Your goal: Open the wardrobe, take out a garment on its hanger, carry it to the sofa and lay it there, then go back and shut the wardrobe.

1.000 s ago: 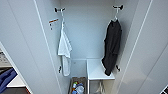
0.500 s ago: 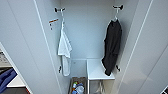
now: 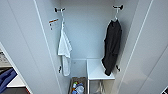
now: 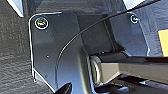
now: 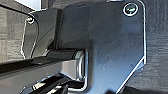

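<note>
The wardrobe [image 3: 27,50] stands open in the head view, both white doors swung wide to either side. Inside on the right, the black long-sleeved garment [image 3: 112,46] hangs limp from a thin white hanger [image 3: 115,15] hooked on a dark wall peg. Its lower end drapes over a white shelf. A scrap of bright blue sofa [image 3: 5,79] shows at the lower left edge, past the left door. In both wrist views the dark plate and jointed bar hang over dark carpet.
A white shirt [image 3: 64,48] hangs from a peg on the wardrobe's left inner side. A white shelf [image 3: 96,70] sits low on the right. A box with bottles [image 3: 78,87] stands on the wardrobe floor.
</note>
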